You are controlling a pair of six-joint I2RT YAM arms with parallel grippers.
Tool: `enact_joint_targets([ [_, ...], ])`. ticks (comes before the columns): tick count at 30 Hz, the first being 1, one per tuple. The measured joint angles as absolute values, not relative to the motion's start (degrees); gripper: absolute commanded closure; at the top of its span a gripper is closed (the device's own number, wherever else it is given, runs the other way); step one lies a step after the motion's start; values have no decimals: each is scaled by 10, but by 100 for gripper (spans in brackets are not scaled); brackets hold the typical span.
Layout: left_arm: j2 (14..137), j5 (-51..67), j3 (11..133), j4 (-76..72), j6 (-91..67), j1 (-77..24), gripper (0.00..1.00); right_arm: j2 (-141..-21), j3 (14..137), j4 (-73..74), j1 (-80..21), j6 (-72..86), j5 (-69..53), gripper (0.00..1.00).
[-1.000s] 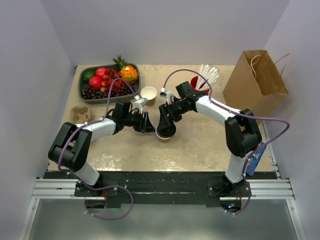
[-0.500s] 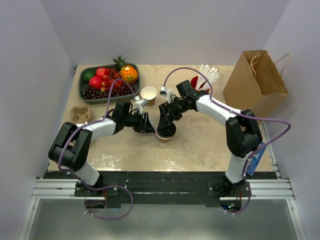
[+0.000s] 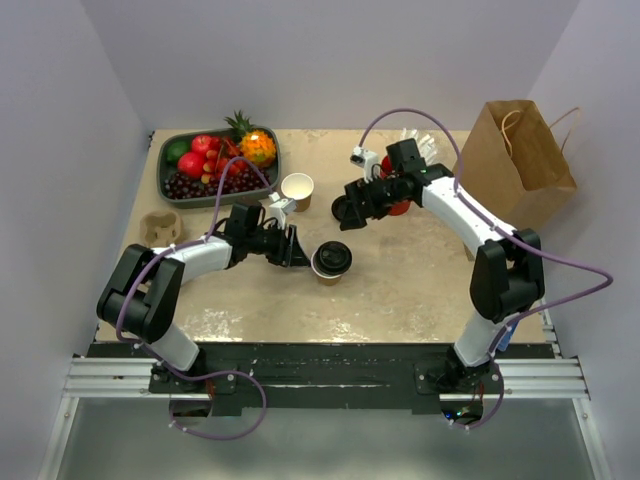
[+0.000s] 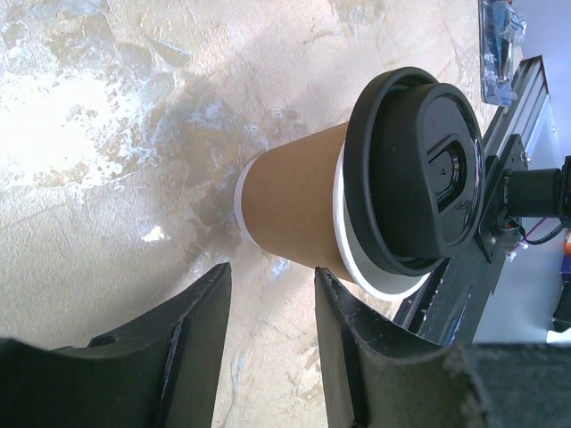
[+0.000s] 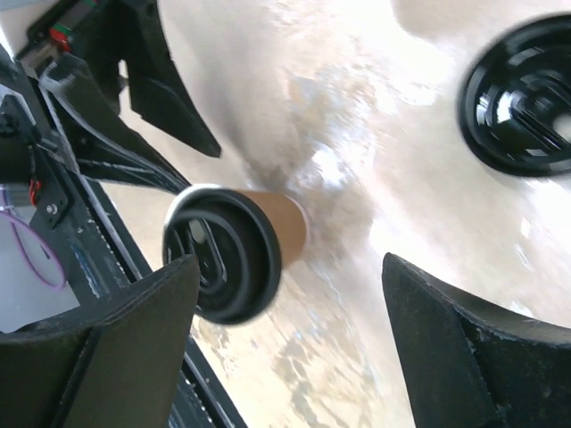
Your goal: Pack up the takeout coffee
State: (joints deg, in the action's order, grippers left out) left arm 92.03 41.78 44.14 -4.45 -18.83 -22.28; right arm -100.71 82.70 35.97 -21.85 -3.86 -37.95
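The takeout coffee [image 3: 331,261], a tan-banded paper cup with a black lid, stands upright mid-table. It also shows in the left wrist view [image 4: 294,209] and the right wrist view [image 5: 227,263]. My left gripper [image 3: 298,250] is open and empty just left of the cup. In the left wrist view its fingertips [image 4: 270,272] stop just short of the cup's base. My right gripper [image 3: 348,212] is open and empty, raised behind and to the right of the cup. In the right wrist view [image 5: 290,267] the cup lies below its left finger.
A lidless look-alike cup [image 3: 297,188] stands behind the coffee. A red cup with straws [image 3: 398,168] and a brown paper bag [image 3: 510,160] are at back right. A fruit tray [image 3: 168,180] and a cardboard cup carrier [image 3: 160,228] are at left. A loose black lid [image 5: 522,98] lies on the table.
My right gripper has come off the top of the coffee and moved up and back to the right. The coffee and the left arm have not moved.
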Motion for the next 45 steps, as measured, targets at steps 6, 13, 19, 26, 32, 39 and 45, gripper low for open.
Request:
enact_joint_targets([
  [6, 921, 418, 441, -45, -189, -223, 53, -986, 810, 387, -203, -56, -388, 35],
  [13, 923, 419, 441, -46, -189, -223, 53, -986, 782, 401, -209, -51, -409, 49],
  [19, 924, 420, 441, -48, -189, -223, 53, -986, 777, 402, -213, -50, -427, 49],
  [26, 925, 423, 441, -51, -189, -223, 53, -989, 773, 403, -234, -45, -434, 49],
  [32, 934, 428, 441, -51, -189, -223, 53, -998, 773, 402, -241, -39, -441, 49],
  [39, 939, 431, 441, -51, -189, -223, 53, -1004, 773, 402, -248, -32, -446, 49],
  [45, 939, 431, 441, -51, -189, -223, 53, -1006, 773, 402, -258, -26, -448, 49],
])
